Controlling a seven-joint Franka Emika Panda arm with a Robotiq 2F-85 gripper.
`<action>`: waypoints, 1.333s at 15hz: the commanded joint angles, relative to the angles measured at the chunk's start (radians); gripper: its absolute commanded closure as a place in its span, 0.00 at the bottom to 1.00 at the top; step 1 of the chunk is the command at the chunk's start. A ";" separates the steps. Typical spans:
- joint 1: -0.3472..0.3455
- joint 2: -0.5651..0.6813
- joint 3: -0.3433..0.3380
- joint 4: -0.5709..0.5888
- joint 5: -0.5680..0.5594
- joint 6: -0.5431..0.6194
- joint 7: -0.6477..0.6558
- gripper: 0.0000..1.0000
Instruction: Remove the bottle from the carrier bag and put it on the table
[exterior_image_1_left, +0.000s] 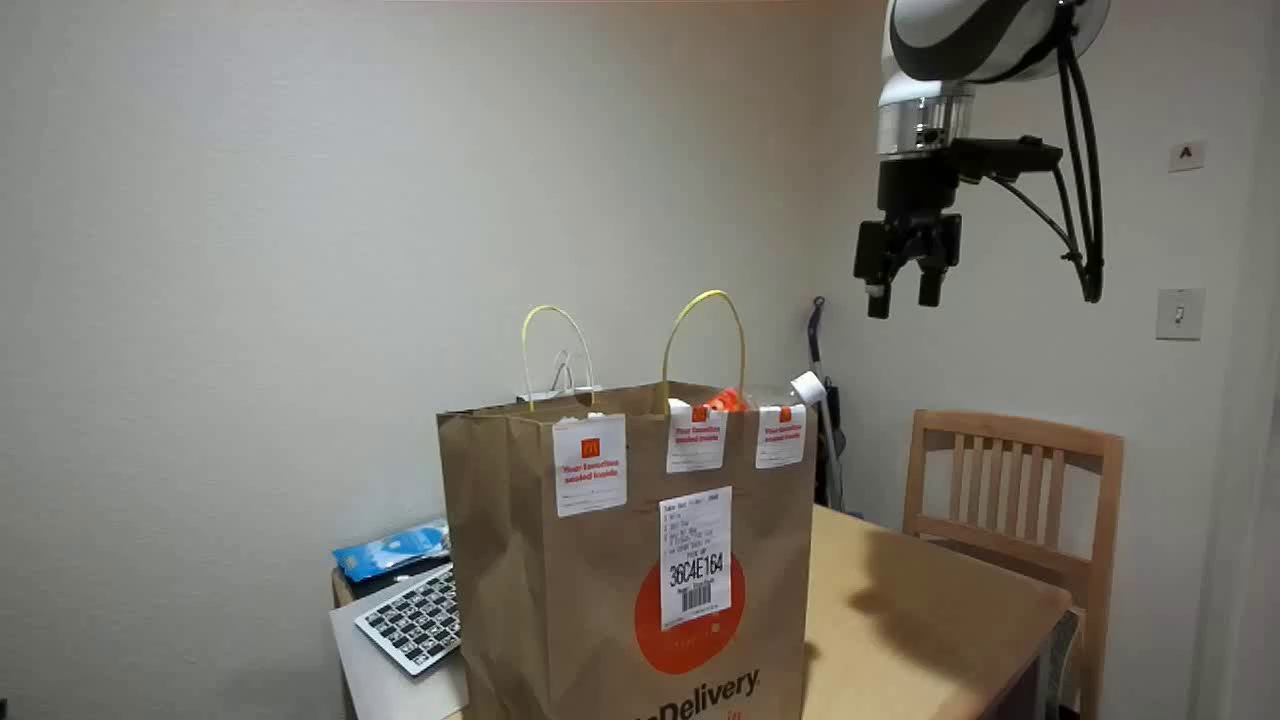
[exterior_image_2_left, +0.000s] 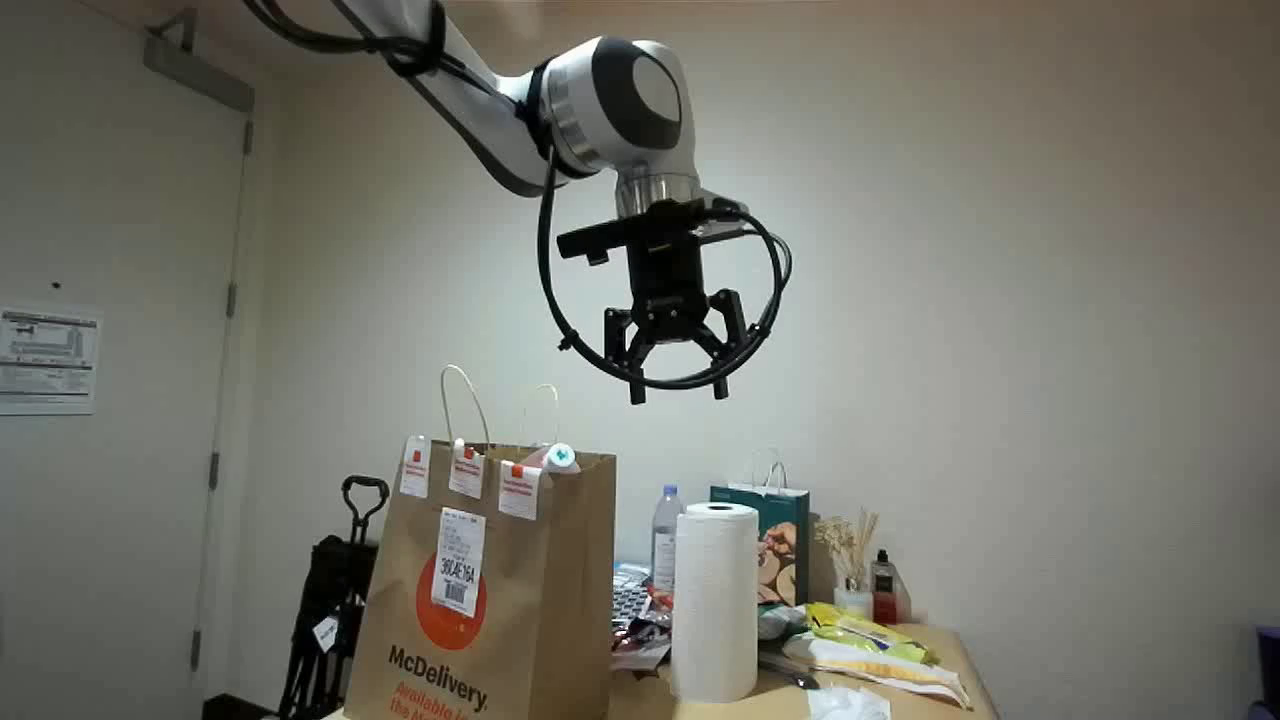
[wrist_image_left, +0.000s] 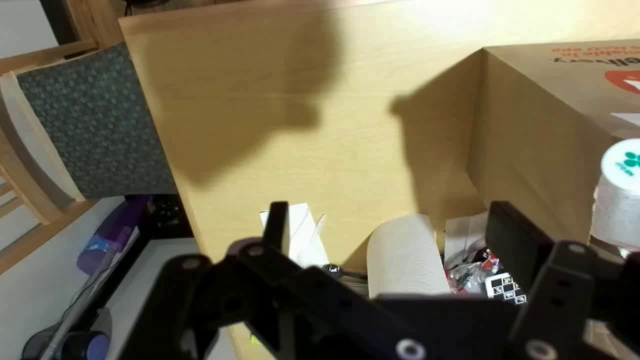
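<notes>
The carrier bag is a tall brown paper bag that stands upright on the tan wooden table (exterior_image_1_left: 930, 640), seen in both exterior views (exterior_image_1_left: 500, 560) (exterior_image_2_left: 575, 590). The bottle's white cap and clear neck (exterior_image_1_left: 808, 388) stick out over the bag's rim, tilted; the cap also shows in an exterior view (exterior_image_2_left: 560, 458). The rest of the bottle is hidden in the bag. My gripper (exterior_image_1_left: 904, 300) (exterior_image_2_left: 679, 392) is open and empty, above and to the side of the bag. In the wrist view the bag (wrist_image_left: 540, 145) and cap (wrist_image_left: 625, 167) lie right of the fingers (wrist_image_left: 387, 215).
Two looped handles (exterior_image_1_left: 742, 345) rise from the bag's rim. A paper towel roll (exterior_image_2_left: 715, 610) stands beside the bag. A second clear bottle (exterior_image_2_left: 665, 535), a green gift bag (exterior_image_2_left: 790, 520), a keyboard (exterior_image_1_left: 415, 615) and snack packets (exterior_image_2_left: 870, 635) are behind. A wooden chair (exterior_image_1_left: 1010, 510) stands at the table's end.
</notes>
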 joint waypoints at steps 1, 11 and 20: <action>-0.001 0.001 0.001 0.002 0.001 -0.002 -0.001 0.00; 0.043 0.065 0.032 0.047 0.016 0.008 -0.018 0.00; 0.130 0.199 0.093 0.179 0.014 -0.141 -0.184 0.00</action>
